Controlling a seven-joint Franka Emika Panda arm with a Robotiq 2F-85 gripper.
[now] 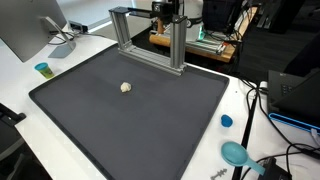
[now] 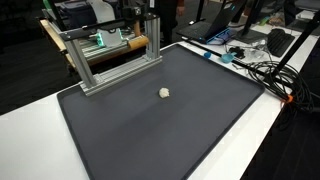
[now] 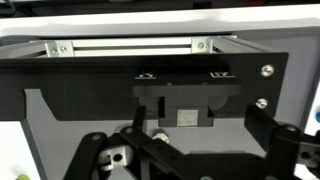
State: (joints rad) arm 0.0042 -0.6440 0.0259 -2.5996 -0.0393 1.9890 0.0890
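Observation:
A small cream lump (image 1: 125, 87) lies alone on the dark grey mat (image 1: 150, 120); it shows in both exterior views (image 2: 164, 92). An aluminium frame (image 1: 150, 45) stands at the mat's far edge. My gripper (image 1: 166, 12) hangs high above that frame, far from the lump. In the wrist view my gripper (image 3: 199, 128) shows its dark fingers spread wide with nothing between them. The frame's bar (image 3: 130, 45) runs across the top, and a small pale ball (image 3: 160, 137) that may be the lump sits low in the picture.
A monitor (image 1: 30, 30) and a teal cup (image 1: 42, 69) stand on the white table beside the mat. A blue cap (image 1: 226, 121), a teal round object (image 1: 235, 153) and cables (image 2: 262, 70) lie on the opposite side. Desks with equipment stand behind the frame.

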